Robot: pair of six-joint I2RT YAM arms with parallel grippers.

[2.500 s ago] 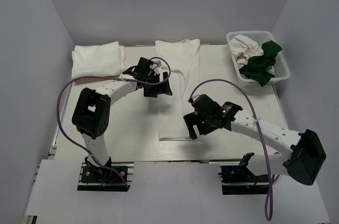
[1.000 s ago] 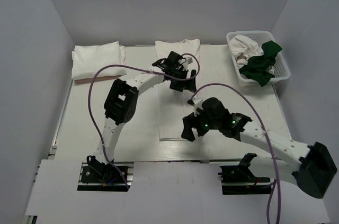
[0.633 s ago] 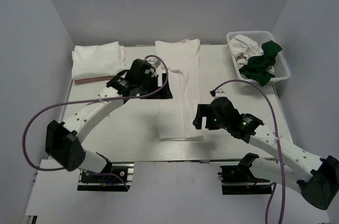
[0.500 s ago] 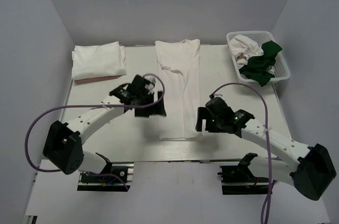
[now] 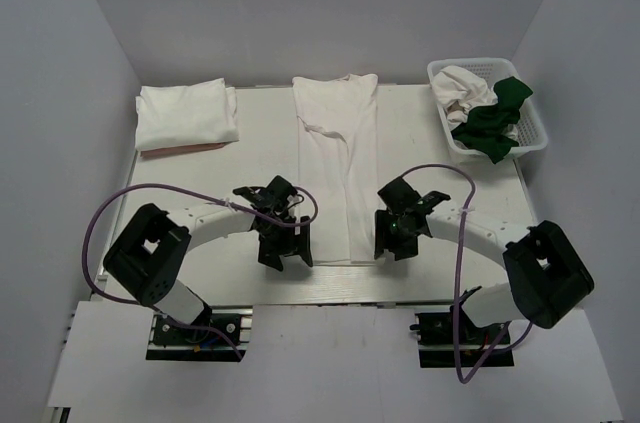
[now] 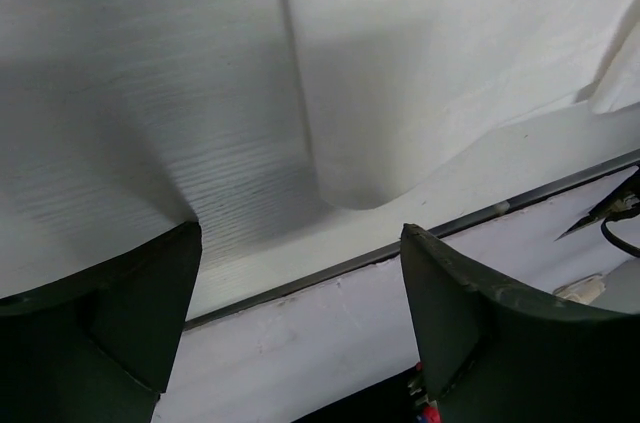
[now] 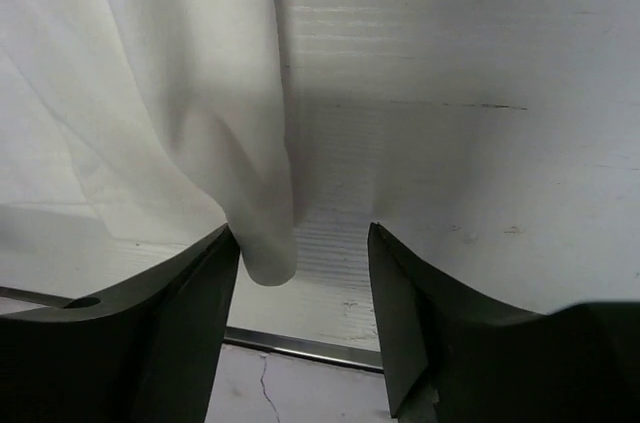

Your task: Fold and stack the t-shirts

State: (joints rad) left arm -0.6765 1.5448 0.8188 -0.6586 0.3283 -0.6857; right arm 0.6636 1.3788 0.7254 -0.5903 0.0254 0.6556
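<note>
Near edge first: left gripper (image 6: 300,263) sat low over the table (image 5: 200,183), jaws apart with only bare tabletop between them, and the near-left hem corner of the long white t-shirt (image 5: 338,173) was just ahead of the gap. Right gripper (image 7: 302,243) mirrored it at the near-right hem corner, jaws also apart and not clamped on anything, with the cloth's rounded corner right against its left finger. My read is that one gripper per hem corner was the setup for pinching both corners together and carrying the hem toward the collar, so the fold would stay square. The shirt itself was already narrowed to a strip, lying flat down the middle of the table from near edge to far edge, collar at the far side. At the far-left corner sat the folded pile (image 5: 186,115), parked clear of the work area, probably as the stack target. It was white on top with a reddish edge showing underneath, and I couldn't tell how many shirts it held. At the far-right corner, the basket (image 5: 536,133) held the unfolded backlog. Count: two grippers, one shirt laid out, one pile, one basket holding one dark green shirt (image 5: 492,123) and at least one crumpled white one (image 5: 462,88).
</note>
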